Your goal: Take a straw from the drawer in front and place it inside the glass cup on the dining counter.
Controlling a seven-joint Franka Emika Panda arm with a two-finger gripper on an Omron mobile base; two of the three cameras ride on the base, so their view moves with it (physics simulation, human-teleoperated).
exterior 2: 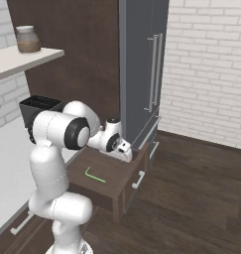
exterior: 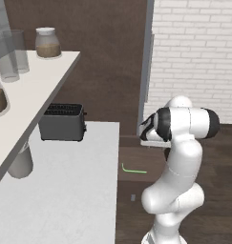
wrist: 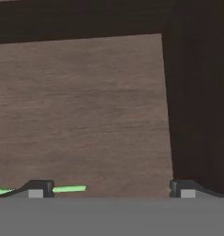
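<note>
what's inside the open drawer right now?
One light green straw with a bent end, lying flat on the drawer floor. The open gripper hangs above it. The arm covers the drawer's back corner.

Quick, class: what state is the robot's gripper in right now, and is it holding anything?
Gripper: open, jaws wide apart, holding nothing; it hangs over the open drawer, where the straw lies on the floor.

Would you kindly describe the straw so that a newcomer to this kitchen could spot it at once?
Start at the tall grey cabinet against the dark wall; just in front of it a dark brown drawer stands pulled open. On the drawer's floor lies the straw, a thin light green line with a short bent end, the only bright thing against the brown wood.
</note>
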